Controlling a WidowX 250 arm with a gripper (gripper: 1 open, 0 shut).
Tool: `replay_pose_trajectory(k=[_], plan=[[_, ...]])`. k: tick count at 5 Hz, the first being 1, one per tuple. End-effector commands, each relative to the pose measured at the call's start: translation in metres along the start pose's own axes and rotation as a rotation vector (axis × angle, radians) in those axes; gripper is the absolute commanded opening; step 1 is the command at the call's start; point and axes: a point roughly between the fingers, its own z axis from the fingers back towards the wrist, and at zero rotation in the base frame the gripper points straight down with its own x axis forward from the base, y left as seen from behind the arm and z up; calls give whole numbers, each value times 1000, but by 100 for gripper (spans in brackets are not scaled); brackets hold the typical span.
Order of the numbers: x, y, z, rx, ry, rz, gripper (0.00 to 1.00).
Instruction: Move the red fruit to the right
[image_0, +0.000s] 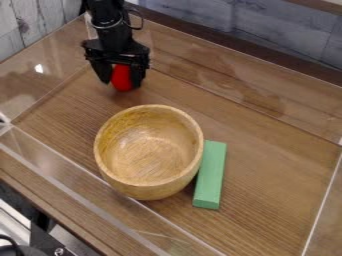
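At the near edge, a clear plastic wall (60, 195) stands around the brown wooden table (267, 120). You can see right through it.

Next comes a long green block (210, 174). It lies flat on the table, with one end pointing toward the camera. It sits just beside the right side of a round, light wooden bowl (148, 151). The bowl stands upright with nothing inside, and it is the biggest thing here.

Past the bowl, toward the far left, is the small round red fruit (123, 78). It sits on the table, well apart from the bowl and the block. It is much smaller than the bowl.

The black robot gripper (119, 76) hangs over the red fruit and points straight down. Its jaws are close around the fruit. One black finger stands on the left of the red fruit and the other on the right, so the fruit is between them. The jaws are not squeezing it. The fingers are very close to the fruit, but I cannot tell if they touch it. The fruit rests on the table.

The black arm (104, 18) goes up from the gripper and out of the top of the picture.

Far back is a grey wall (267, 25) made of wooden planks.
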Motion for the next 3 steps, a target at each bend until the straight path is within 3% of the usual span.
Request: replay_pose_trajectory(k=[1,3], plan=[[11,1,13,14,-48,5,0],[17,-31,54,-16,-94,-28,0]])
